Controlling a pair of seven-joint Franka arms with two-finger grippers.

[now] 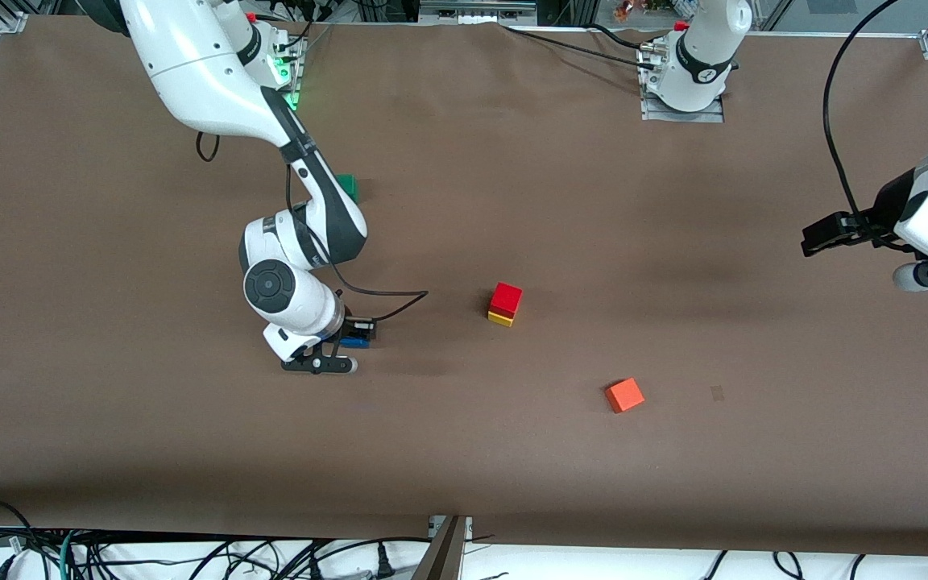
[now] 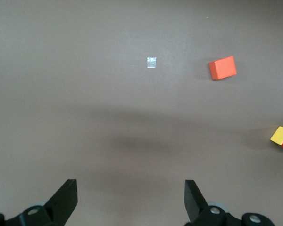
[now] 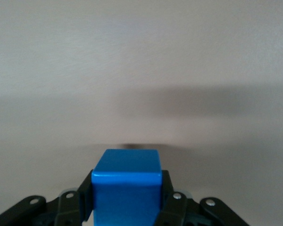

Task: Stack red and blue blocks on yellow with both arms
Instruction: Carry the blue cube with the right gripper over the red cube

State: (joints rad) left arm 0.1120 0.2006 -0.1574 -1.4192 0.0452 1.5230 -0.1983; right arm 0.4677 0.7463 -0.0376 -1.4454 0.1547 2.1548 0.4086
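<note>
With the red block (image 1: 506, 297) already on the yellow block (image 1: 500, 319) mid-table, the right gripper (image 3: 126, 197) pinches the blue block (image 3: 126, 186) toward the right arm's end and must carry it onto the red, while the left gripper (image 2: 130, 200) waits spread wide.

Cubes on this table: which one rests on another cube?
The matte red cube; it sits on the matte yellow cube, while the orange cube lies directly on the table.

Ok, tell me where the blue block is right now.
The blue block is clamped in the right end effector, low over the table toward the right arm's end, well apart from the red block stacked on the yellow block.
</note>
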